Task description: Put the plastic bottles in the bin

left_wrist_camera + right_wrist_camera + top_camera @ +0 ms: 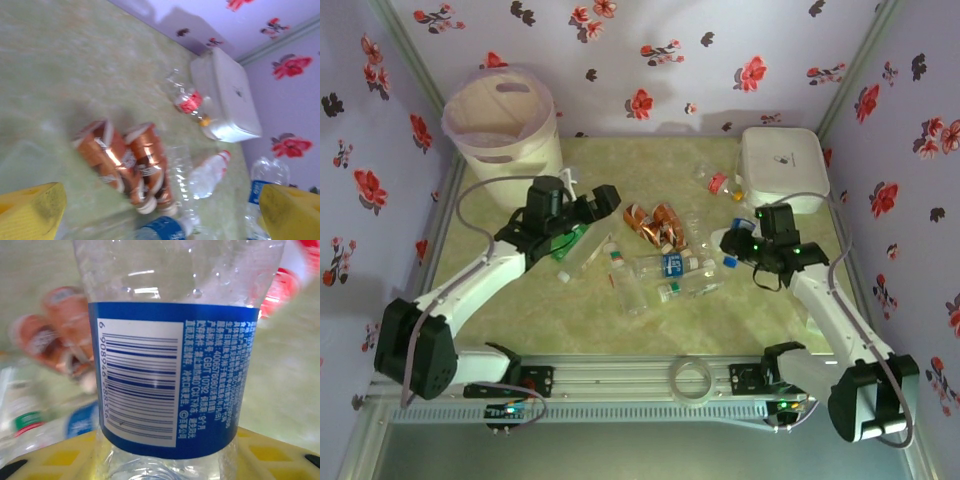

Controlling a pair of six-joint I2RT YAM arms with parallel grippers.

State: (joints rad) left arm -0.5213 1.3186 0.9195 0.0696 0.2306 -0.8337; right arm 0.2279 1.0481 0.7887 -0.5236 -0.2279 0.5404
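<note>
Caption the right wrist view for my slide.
Clear bottle with a blue barcode label, close up between the right gripper's yellow fingers.

Top view looks down over the whole table [582, 322]; both wrist views, low and close, share the orange-brown bottles [134, 159].

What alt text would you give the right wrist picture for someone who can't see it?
A clear plastic bottle with a blue barcode label sits very close to the camera, just above the robot's yellow fingers. Blurred orange-brown bottles lie behind it on the pale green table.

crushed btls [665, 265] mid-table, bin [510, 150] far-left
</note>
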